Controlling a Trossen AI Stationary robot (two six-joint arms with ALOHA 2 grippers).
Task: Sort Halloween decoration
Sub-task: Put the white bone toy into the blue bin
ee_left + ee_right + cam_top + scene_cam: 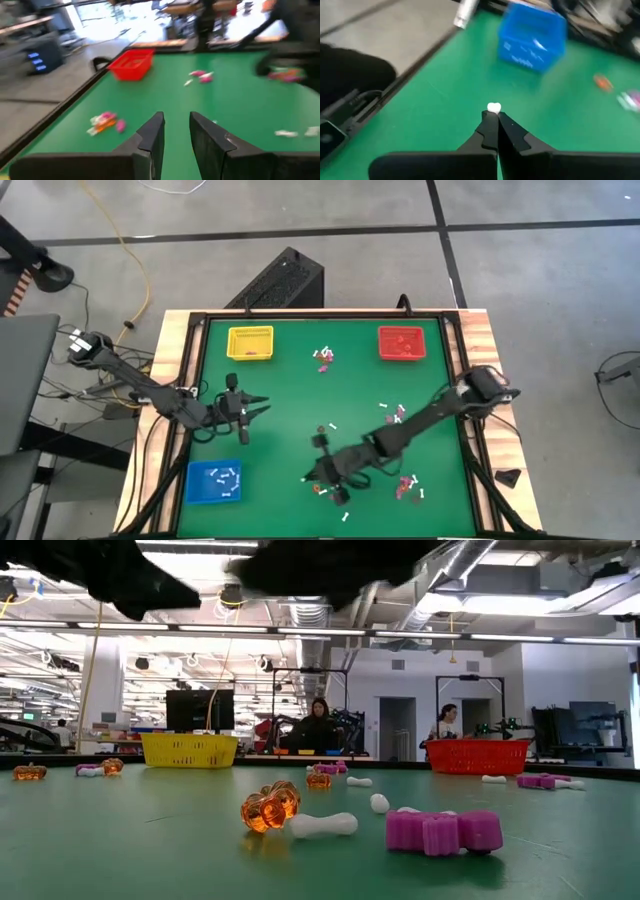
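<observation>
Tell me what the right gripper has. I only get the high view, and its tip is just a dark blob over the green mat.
Observer: In the right wrist view the right gripper is shut, with a small white piece pinched at its very tips.
Operator: Which tray is it facing?
Observer: The blue tray, which sits straight ahead of its fingers.
Operator: And the left gripper, is it carrying anything?
Observer: No. The left gripper is open with nothing between its fingers, and it points across the mat toward the red tray.
</observation>
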